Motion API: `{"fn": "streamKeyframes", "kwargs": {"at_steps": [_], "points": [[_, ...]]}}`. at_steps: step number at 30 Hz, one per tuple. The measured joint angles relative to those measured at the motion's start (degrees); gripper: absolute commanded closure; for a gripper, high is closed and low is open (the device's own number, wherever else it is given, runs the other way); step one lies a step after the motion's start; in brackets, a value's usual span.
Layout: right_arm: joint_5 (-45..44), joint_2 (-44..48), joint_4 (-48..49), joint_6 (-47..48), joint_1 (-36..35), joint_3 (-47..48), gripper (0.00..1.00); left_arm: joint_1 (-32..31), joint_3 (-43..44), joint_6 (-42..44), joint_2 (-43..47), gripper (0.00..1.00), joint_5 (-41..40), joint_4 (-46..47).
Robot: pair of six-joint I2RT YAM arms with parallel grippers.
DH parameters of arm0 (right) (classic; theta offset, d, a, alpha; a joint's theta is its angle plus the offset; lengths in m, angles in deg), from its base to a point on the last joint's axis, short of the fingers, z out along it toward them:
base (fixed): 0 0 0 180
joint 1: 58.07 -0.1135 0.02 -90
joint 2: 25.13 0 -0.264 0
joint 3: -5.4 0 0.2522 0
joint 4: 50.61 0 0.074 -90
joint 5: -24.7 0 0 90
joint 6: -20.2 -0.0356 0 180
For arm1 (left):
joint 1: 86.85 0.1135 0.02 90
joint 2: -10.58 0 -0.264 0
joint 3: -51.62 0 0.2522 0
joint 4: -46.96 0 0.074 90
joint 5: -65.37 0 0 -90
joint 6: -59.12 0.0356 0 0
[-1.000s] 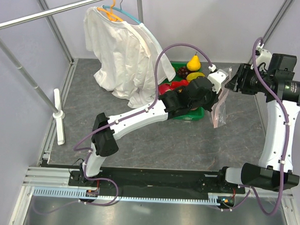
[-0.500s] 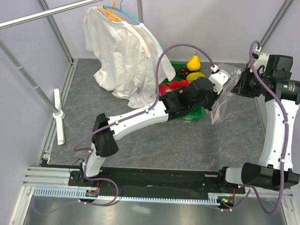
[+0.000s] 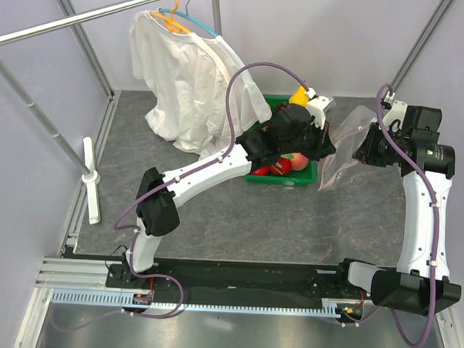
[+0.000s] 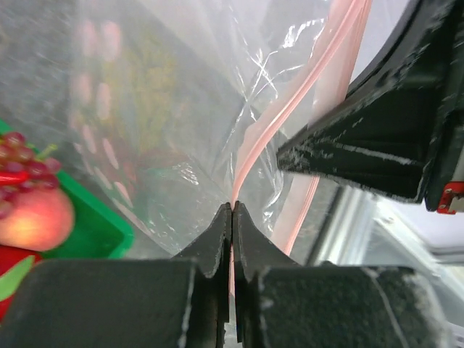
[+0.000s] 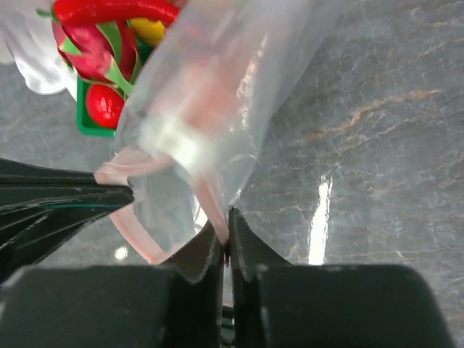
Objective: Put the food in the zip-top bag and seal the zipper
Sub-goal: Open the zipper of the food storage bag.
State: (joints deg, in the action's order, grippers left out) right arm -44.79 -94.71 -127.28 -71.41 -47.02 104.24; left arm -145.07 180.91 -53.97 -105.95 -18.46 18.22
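The clear zip-top bag [image 3: 337, 165] hangs in the air between both grippers, right of the green tray [image 3: 281, 179]. My left gripper [image 4: 232, 206] is shut on the pale pink zipper [image 4: 250, 156] at one side of the mouth. My right gripper [image 5: 226, 233] is shut on the zipper [image 5: 210, 203] at the other side, and the mouth stands parted between them. Seen from above, the left gripper [image 3: 327, 147] and the right gripper [image 3: 362, 147] hold the bag's top edge. The pink-red dragon fruit [image 5: 98, 54], the red pepper piece [image 5: 116, 11] and a bit of yellow banana [image 5: 148, 30] lie in the tray.
A peach-coloured fruit [image 4: 32, 217] and dark grapes [image 4: 22, 163] also sit in the tray [image 4: 94, 232], a round red fruit [image 5: 105, 105] too. A yellow pear [image 3: 298, 96] stands at the tray's far end. A white shirt [image 3: 190, 80] hangs on a rail at back left.
The right gripper has closed on the zipper strip. The left arm has drawn its side of the bag to the left, toward the tray, and the bag's mouth has parted.
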Motion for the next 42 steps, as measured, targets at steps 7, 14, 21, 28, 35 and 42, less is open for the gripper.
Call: {"fn": "streamKeyframes", "kwargs": {"at_steps": [7, 14, 21, 28, 35, 42], "points": [[-0.4, 0.3, 0.5, 3.8, 4.3, 1.7, 1.0, 3.7, -4.9, -8.0, 1.6, 0.98, 5.0, 1.5], [0.2, -3.0, -11.2, 17.8, 9.9, 15.1, 1.0, 6.2, -5.1, -10.1, 1.8, 0.98, 6.2, 2.8], [-4.7, -3.1, -14.4, 30.3, 10.5, 19.0, 1.0, 4.1, -1.1, -10.0, -0.6, 0.98, 5.9, 1.5], [-4.2, -7.2, -14.7, 33.4, 10.5, 9.7, 1.0, 4.1, -0.8, -10.1, -7.1, 0.97, 8.7, 0.4], [0.7, -12.4, -14.7, 33.7, 9.0, 4.8, 0.97, 5.0, -2.6, -10.1, -10.4, 0.98, 11.3, -0.1], [6.4, -14.8, -12.9, 31.2, 9.0, 3.9, 0.74, 9.0, -8.7, -13.7, -10.0, 0.98, 18.0, 4.9]]}}
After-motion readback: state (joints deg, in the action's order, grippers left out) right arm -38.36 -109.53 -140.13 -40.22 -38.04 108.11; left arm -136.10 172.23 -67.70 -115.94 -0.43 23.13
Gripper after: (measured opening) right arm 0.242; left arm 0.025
